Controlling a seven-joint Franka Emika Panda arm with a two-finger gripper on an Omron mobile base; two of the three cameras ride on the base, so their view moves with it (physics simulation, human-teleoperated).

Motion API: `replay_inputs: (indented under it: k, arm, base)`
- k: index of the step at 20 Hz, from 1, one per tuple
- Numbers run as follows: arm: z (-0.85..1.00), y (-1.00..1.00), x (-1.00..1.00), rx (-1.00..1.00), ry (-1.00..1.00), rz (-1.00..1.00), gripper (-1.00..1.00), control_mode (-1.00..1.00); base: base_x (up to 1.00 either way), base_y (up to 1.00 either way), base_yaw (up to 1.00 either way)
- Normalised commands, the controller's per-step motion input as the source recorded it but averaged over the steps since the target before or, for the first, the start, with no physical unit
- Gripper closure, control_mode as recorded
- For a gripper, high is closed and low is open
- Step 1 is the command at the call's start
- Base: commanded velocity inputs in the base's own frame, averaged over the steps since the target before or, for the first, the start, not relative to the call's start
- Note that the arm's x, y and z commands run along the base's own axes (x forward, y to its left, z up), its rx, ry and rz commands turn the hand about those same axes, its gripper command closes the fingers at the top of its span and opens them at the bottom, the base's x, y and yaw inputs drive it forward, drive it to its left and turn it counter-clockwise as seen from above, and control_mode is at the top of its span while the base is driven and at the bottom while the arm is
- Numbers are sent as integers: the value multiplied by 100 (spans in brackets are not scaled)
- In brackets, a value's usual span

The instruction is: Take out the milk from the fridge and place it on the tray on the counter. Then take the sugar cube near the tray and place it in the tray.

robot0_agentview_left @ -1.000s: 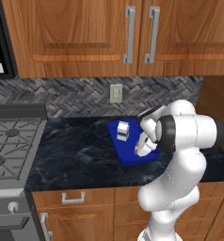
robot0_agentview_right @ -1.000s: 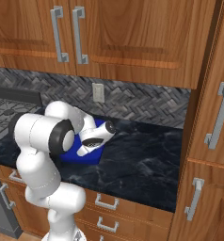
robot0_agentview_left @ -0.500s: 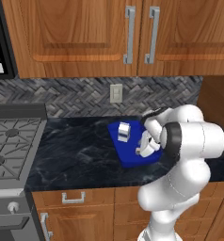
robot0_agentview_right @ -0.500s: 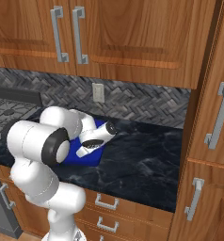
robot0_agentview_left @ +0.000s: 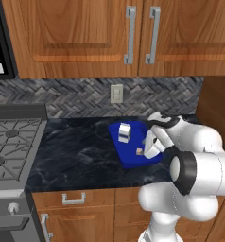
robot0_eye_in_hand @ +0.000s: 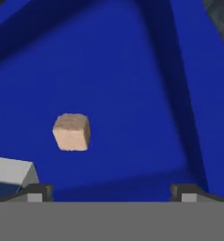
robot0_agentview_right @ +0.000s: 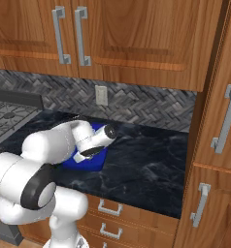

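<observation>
Sugar cube (robot0_eye_in_hand: 71, 132): tiny tan-beige block, lying loose on the floor of the bright blue tray (robot0_eye_in_hand: 132, 70), free of my fingertips (robot0_eye_in_hand: 37, 190).
Milk carton (robot0_agentview_left: 124, 132): small, white with a dark band, upright in the far left part of the tray, apart from the cube.
Tray: flat, low-rimmed, on the black marbled countertop (robot0_agentview_left: 72, 151), right of the grey gas stove (robot0_agentview_left: 10, 151).
Tool (robot0_agentview_left: 147, 147): mine; jaws spread wide, gripping nothing, hanging low over the tray's near right part, close above the cube.
Step in hand, by my judgement: clearing off after the cube's release. Best done by rising straight up with the jaws kept apart, so neither finger nudges the cube, and by swinging away only once above the carton's top.
</observation>
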Motion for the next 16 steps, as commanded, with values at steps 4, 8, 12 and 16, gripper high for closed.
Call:
replay_inputs:
  k: [4, 8, 12, 16]
  arm:
    - [37, -12, -40, 0, -15, -1, -100, -100]
    - [51, -9, -54, 1, -19, -3, -100, -100]
    - [63, -6, -52, 1, -18, -5, -100, -100]
    - [66, -11, -50, 1, -16, -7, -100, -100]
  base:
    - [0, 0, 0]
    - [0, 0, 0]
    - [0, 0, 0]
    - [0, 0, 0]
